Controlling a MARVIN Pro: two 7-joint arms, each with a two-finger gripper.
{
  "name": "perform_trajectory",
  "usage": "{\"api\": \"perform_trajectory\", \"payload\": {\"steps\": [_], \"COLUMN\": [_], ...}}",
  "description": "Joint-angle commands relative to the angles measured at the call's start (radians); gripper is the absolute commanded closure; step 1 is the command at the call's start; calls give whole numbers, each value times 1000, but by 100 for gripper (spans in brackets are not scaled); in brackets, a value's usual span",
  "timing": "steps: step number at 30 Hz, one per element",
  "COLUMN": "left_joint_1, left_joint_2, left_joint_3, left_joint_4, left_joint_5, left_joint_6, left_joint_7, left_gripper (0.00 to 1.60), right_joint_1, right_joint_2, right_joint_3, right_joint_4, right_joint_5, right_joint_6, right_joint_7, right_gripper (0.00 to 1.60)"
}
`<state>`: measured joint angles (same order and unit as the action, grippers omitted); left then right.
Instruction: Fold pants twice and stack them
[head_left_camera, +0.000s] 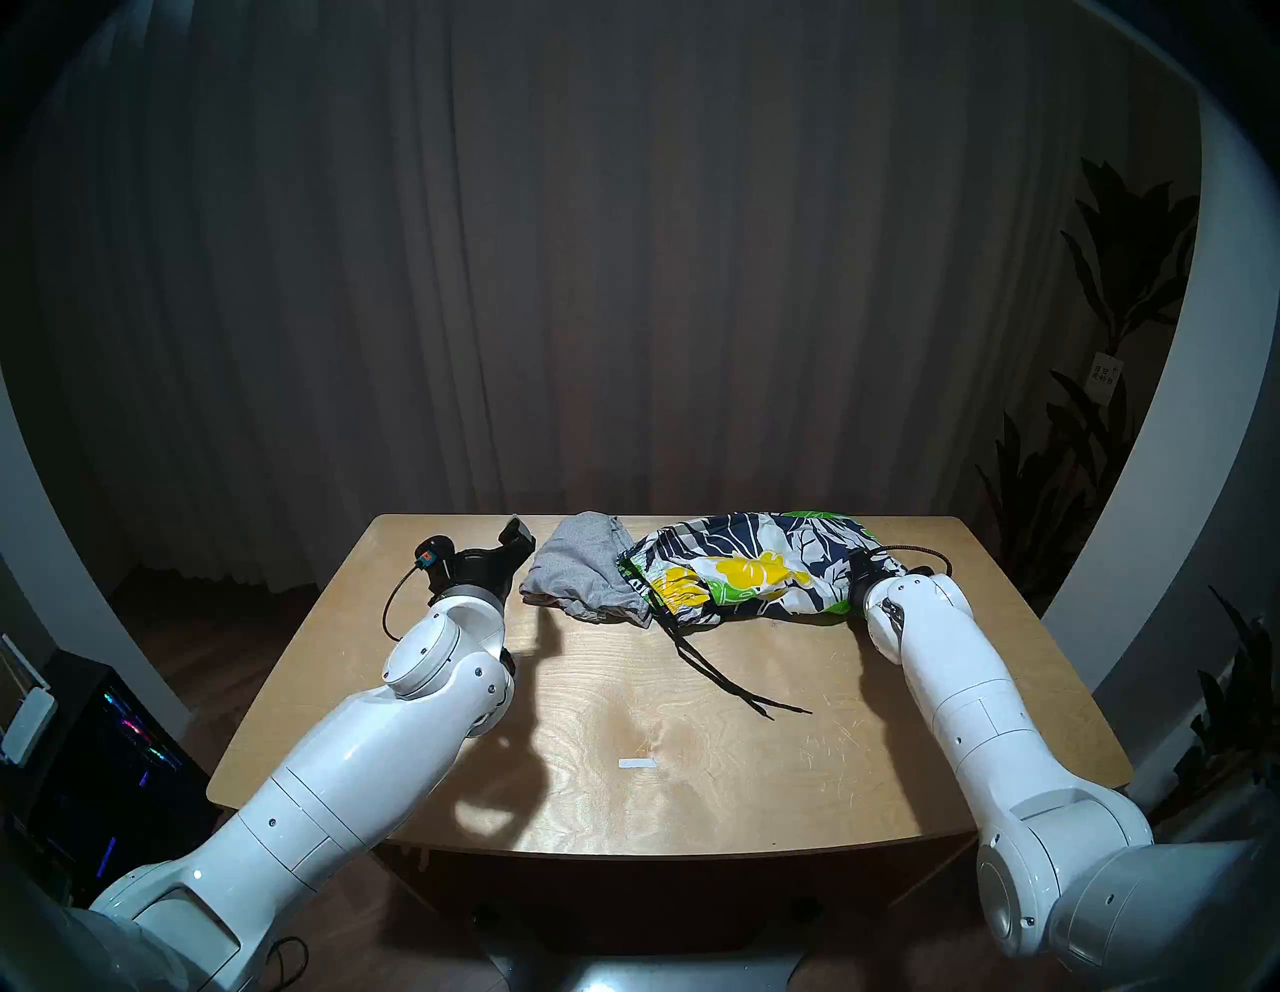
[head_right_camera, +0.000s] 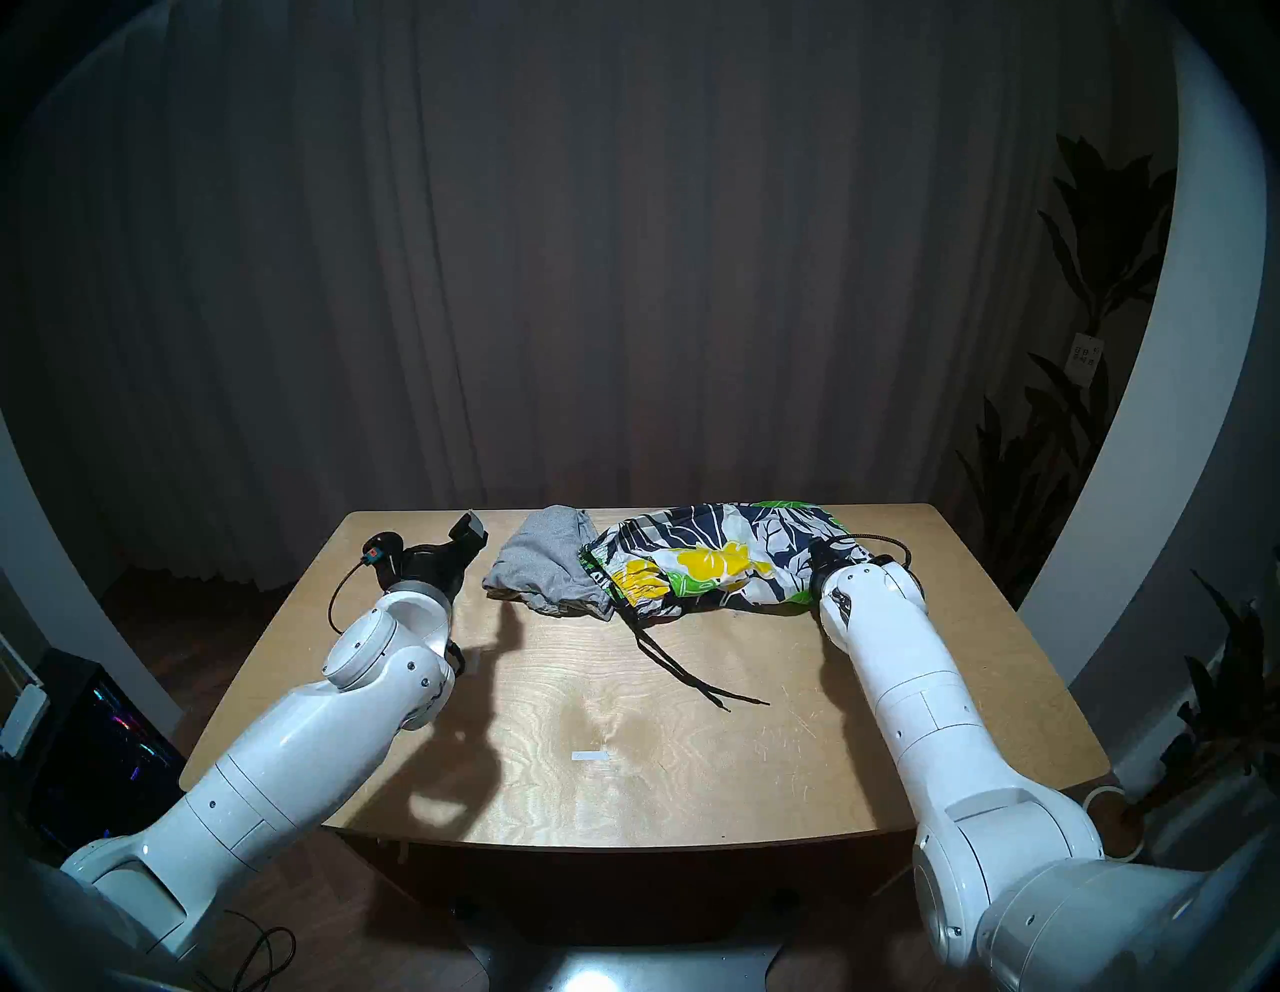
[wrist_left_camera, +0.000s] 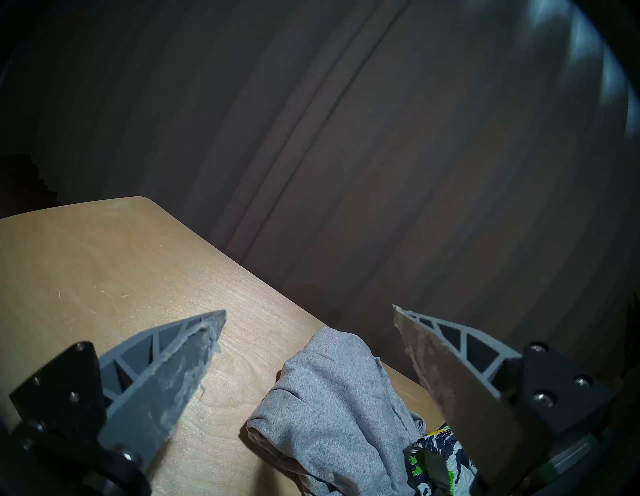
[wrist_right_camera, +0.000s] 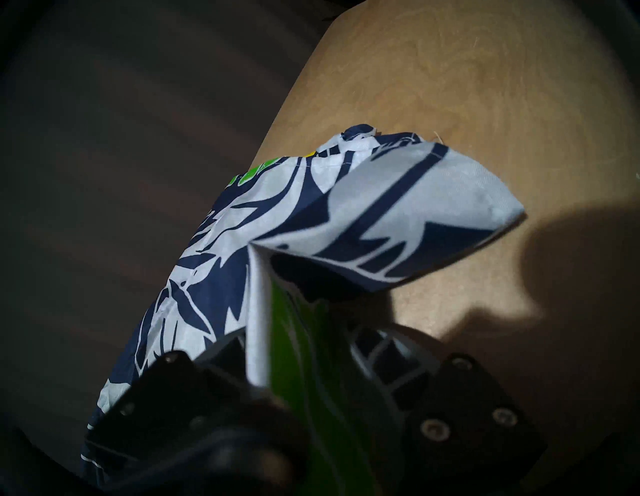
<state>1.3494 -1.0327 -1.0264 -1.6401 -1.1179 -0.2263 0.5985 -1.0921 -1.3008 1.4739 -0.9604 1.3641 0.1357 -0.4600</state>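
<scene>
The heather-grey shorts (head_left_camera: 578, 578) lie crumpled at the far middle of the table. The navy-white floral shorts (head_left_camera: 755, 568) lie bunched to their right, overlapping the grey pair's right edge, with the black drawstring (head_left_camera: 713, 675) trailing toward me. My left gripper (head_left_camera: 514, 547) is open and empty, just left of the grey shorts (wrist_left_camera: 332, 408), with its fingers (wrist_left_camera: 166, 377) above the table. My right gripper (wrist_right_camera: 294, 346) is shut on a fold at the right end of the floral shorts (wrist_right_camera: 277, 207), lifting it slightly. In the head view that cloth hides its fingers.
The wooden table (head_left_camera: 623, 817) has a small white tape mark (head_left_camera: 637, 763) near the front middle. A dark curtain hangs close behind the far edge. Plants (head_left_camera: 1108, 291) stand to the right, and a lit computer case (head_left_camera: 104, 748) sits on the floor to the left.
</scene>
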Motion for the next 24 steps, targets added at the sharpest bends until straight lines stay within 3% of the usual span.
{"api": "perform_trajectory", "payload": {"steps": [1, 4, 6, 7, 9, 17, 24], "left_joint_1": [-22, -20, -20, -20, -18, -13, -2], "left_joint_2": [-6, -7, -7, -7, -7, -7, -4], "left_joint_3": [-8, -10, -11, -11, -12, -15, -19], "left_joint_4": [-7, -5, -4, -4, -4, -10, -22], "left_joint_5": [1, 1, 1, 1, 1, 0, 0], "left_joint_6": [-5, -7, -8, -8, -10, -16, -23], "left_joint_7": [-5, -5, -6, -6, -7, -15, -16], "left_gripper": [0, 0, 0, 0, 0, 0, 0], "right_joint_1": [-21, -19, -21, -21, -28, -60, -102], "right_joint_2": [-41, -44, -44, -44, -43, -28, -1], "right_joint_3": [-17, -20, -20, -20, -18, -10, -44], "right_joint_4": [52, 58, 54, 54, 35, -63, -181], "right_joint_5": [12, 14, 16, 16, 19, 28, 3], "right_joint_6": [16, 13, 13, 13, 13, 26, 41], "right_joint_7": [-10, -14, -14, -14, -18, -37, -50], "right_gripper": [85, 100, 119, 119, 160, 160, 160]}}
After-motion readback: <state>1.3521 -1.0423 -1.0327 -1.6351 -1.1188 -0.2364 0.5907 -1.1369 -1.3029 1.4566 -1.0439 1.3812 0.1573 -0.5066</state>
